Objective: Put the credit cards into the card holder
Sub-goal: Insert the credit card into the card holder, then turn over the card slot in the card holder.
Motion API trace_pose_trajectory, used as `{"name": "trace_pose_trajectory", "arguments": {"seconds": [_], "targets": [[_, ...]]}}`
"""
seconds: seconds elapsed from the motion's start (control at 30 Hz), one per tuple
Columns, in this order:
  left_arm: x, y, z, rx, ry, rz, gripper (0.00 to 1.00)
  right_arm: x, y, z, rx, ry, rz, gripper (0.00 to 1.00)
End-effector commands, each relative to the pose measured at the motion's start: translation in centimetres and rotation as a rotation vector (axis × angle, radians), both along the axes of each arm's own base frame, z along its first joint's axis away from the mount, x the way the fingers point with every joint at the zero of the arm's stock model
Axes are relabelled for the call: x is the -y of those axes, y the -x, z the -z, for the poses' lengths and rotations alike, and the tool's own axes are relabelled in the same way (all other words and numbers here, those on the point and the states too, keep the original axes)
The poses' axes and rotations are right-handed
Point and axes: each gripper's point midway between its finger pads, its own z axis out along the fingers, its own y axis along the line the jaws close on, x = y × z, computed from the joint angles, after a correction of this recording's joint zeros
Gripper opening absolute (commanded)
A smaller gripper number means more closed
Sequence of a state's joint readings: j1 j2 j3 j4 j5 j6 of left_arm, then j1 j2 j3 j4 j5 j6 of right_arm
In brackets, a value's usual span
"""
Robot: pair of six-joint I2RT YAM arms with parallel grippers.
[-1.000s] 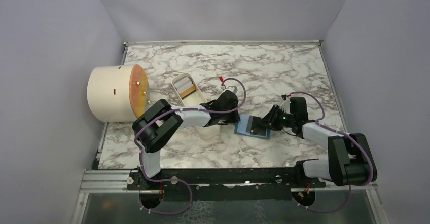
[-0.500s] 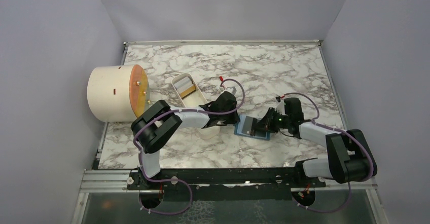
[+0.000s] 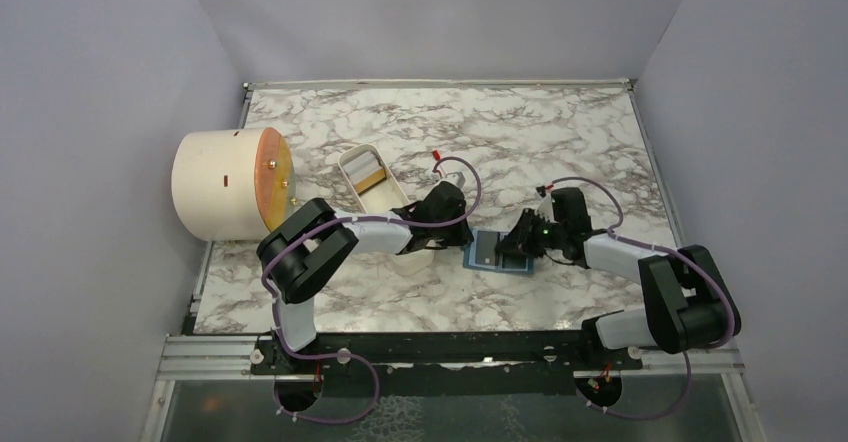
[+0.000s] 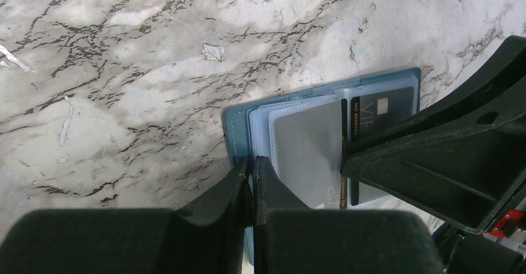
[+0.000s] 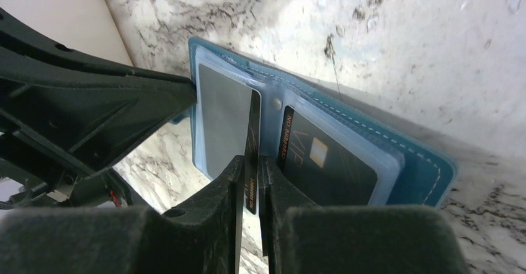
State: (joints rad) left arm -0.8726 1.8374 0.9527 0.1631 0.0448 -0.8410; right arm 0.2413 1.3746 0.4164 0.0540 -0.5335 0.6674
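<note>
Top view: card holder (image 3: 487, 253) lies open mid-counter (image 3: 560, 142). Left hand (image 3: 462, 238) and right hand (image 3: 516, 248) meet over it, with open counter all round.

Left wrist: left hand (image 4: 253, 170) pinches the holder's edge, steadying it.

Right wrist: right hand (image 5: 253, 170) has fingers slightly open at edge of dark card (image 5: 254, 131), partly in left sleeve. Second card (image 5: 329, 162) already pocketed. Insertion step, I judge; next, push flat and deeper.
</note>
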Motion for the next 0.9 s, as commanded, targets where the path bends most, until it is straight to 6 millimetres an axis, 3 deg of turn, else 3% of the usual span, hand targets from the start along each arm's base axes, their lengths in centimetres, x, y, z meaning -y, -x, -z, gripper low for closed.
{"name": "trace_pose_trajectory", "arguments": {"seconds": [0.0,0.17,0.3,0.5,0.73,0.87], "targets": [[-0.8,1.5,1.4,-0.052,-0.051,0.018,0.0,0.9,-1.4,-0.6,0.037,0.086,0.004,0.21],[-1.0,1.2,1.2,-0.037,-0.065,0.004,0.0,2.7,-1.3,-1.9,0.038,0.194,0.04,0.43],[-1.1,1.1,0.8,-0.03,-0.051,-0.01,0.0,4.1,-0.8,-2.4,0.018,0.267,0.081,0.52],[-1.4,1.2,0.5,-0.02,-0.046,-0.018,0.0,6.0,-0.6,-2.5,0.006,0.358,0.152,0.58],[-1.5,1.4,0.6,-0.019,-0.036,-0.012,0.0,4.9,-0.6,-2.2,0.01,0.306,0.113,0.58],[-1.3,1.5,0.4,-0.016,-0.025,-0.006,0.0,4.2,-0.7,-2.9,0.044,0.259,0.09,0.54]]}}
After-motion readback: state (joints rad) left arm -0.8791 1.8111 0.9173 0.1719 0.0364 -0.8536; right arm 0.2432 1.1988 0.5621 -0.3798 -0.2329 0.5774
